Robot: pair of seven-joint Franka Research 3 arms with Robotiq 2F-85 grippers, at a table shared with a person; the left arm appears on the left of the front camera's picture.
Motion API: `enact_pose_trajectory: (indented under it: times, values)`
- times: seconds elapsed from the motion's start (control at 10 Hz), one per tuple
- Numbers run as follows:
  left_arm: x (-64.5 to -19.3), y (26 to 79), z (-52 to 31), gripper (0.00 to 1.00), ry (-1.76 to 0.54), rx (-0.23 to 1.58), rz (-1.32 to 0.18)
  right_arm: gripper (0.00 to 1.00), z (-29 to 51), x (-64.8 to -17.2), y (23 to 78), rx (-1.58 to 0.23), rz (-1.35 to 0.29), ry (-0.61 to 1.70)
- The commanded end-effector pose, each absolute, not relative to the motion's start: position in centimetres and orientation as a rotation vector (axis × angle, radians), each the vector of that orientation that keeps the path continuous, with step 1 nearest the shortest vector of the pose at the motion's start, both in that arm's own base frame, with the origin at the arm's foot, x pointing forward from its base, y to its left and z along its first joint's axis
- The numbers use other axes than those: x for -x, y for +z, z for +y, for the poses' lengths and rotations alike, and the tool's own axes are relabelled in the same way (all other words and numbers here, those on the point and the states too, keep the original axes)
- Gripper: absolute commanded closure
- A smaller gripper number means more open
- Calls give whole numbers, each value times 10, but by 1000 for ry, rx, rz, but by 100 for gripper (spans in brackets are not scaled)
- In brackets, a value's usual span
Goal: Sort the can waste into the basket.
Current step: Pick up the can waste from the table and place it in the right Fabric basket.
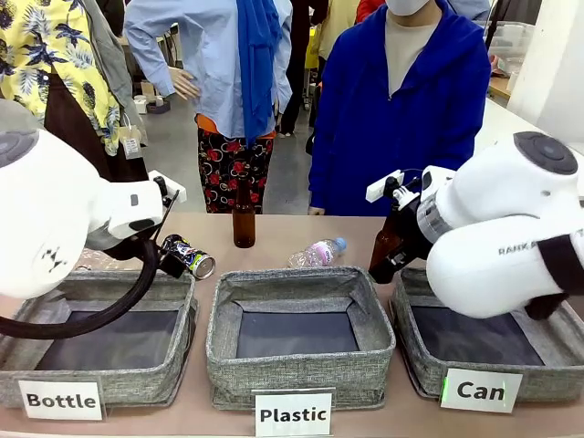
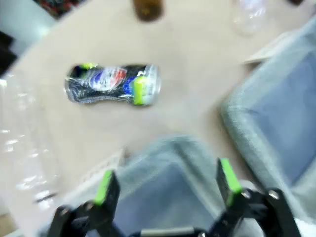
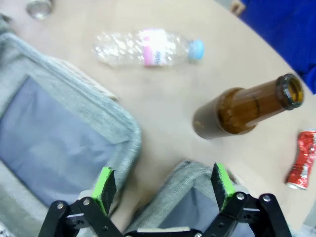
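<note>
A dented black can [image 1: 189, 256] [image 2: 112, 84] with colourful print and a green end lies on its side on the table, just behind the "Bottle" basket. A crushed red can [image 3: 301, 160] lies on the table to the right of a brown bottle. The grey basket [image 1: 538, 375] signed "Can" sits at the front right; its rim [image 3: 185, 173] shows under my right gripper. My left gripper [image 2: 164, 186] hangs open above the "Bottle" basket's far rim, short of the black can. Open too, my right gripper [image 3: 164, 183] hovers over the "Can" basket's far edge, with nothing between its fingers.
Grey baskets signed "Bottle" [image 1: 173, 374] and "Plastic" [image 1: 301, 374] stand at the front left and middle. Two brown glass bottles [image 1: 244, 217] [image 3: 244, 108] stand upright. A clear plastic bottle [image 1: 317, 253] [image 3: 148, 48] lies on its side. A person in blue [image 1: 401, 100] stands across the table.
</note>
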State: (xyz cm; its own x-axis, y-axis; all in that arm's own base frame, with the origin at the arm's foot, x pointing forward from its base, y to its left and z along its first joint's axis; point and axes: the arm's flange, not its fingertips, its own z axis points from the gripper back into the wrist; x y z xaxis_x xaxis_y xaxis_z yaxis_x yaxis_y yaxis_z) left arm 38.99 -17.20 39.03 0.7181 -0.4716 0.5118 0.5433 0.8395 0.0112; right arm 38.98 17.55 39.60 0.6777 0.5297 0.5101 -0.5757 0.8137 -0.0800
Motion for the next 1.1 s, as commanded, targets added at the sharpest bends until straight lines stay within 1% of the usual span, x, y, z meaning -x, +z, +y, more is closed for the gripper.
enact_pose_trajectory:
  times: [0.0, 0.1, 0.2, 0.3, 0.4, 0.5, 0.7, 0.9, 1.0]
  values:
    - [-358, 458, -173, 0, -510, 404, -383, 0, 165, -382, 466, -380, -453, 391]
    - [-341, 476, -171, 0, -612, 533, -278, 0, 156, -371, 488, -527, -378, 379]
    - [-328, 493, -158, 0, -627, 631, -233, 0, 142, -358, 504, -699, -303, 402]
    - [-320, 506, -131, 0, -674, 762, -155, 0, 117, -347, 514, -844, -261, 386]
    - [-315, 513, -88, 0, -639, 888, -154, 0, 76, -333, 520, -957, -292, 299]
    - [-305, 510, -43, 0, -608, 925, -248, 0, 33, -323, 516, -1032, -361, 212]
    - [-292, 489, 36, 0, -356, 1069, -407, 0, -52, -312, 481, -1188, -435, -36]
    - [-285, 447, 90, 0, -62, 1238, -502, 0, -121, -287, 443, -1286, -530, -283]
    - [-280, 430, 105, 0, 71, 1270, -529, 0, -141, -273, 433, -1307, -576, -358]
